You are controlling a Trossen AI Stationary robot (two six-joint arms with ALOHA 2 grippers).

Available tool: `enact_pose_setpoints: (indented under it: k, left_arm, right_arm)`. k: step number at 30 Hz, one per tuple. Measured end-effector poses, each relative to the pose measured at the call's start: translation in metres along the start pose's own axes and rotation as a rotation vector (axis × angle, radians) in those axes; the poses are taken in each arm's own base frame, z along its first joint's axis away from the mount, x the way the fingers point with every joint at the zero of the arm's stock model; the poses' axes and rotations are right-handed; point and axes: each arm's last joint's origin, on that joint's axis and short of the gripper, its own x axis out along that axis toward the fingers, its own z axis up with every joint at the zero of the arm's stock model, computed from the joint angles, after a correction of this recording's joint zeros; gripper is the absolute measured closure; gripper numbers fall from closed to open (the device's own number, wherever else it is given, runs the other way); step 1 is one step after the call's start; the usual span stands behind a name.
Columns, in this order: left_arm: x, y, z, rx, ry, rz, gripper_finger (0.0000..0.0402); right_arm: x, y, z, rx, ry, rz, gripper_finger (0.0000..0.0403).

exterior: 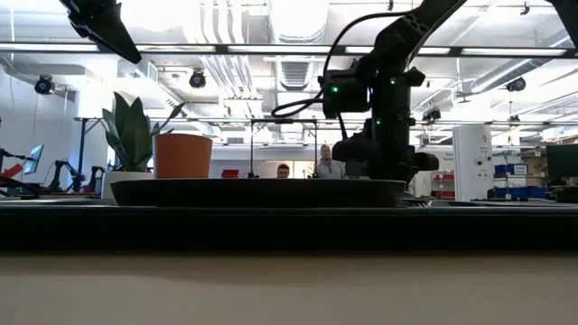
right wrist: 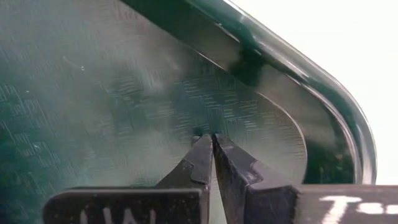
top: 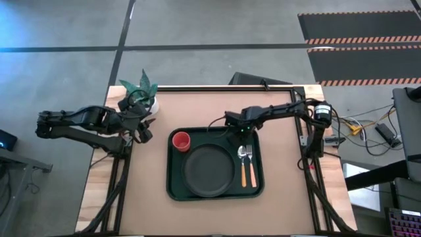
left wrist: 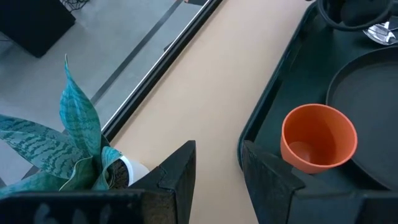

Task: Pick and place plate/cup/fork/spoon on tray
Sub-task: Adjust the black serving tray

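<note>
The dark green tray (top: 172, 187) lies in the middle of the table. On its floor stand the red cup (top: 181, 139) at the far left corner and the dark plate (top: 208, 170) in the middle. The fork (top: 243, 164) and the spoon (top: 252, 166) lie side by side at the right, orange handles toward the near edge. My right gripper (right wrist: 212, 140) is shut and empty, just over the tray's floor by its far right corner (right wrist: 348, 118). My left gripper (left wrist: 217, 163) is open and empty, left of the tray beside the cup (left wrist: 317, 137). My right gripper points its shut fingertips (right wrist: 202, 149) down at the bare tray floor (right wrist: 124, 93) near the far right corner. I cannot tell whether they touch it.
A white pot with a green plant (top: 141, 92) stands at the table's far left corner, right by my left gripper; it also shows in the left wrist view (left wrist: 74, 137). Bare tabletop (top: 289, 191) lies on both sides of the tray. People stand in the room behind (exterior: 325, 162).
</note>
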Motion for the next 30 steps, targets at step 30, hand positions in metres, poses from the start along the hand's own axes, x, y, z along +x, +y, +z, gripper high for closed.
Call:
enact_pose_setpoints:
  k: [30]
  left_arm:
    - [0.043,-0.014,-0.058,-0.171,0.395,0.129,0.0395]
  right_arm:
    - [-0.231,-0.024,-0.067,-0.062,-0.908,0.379,0.0394]
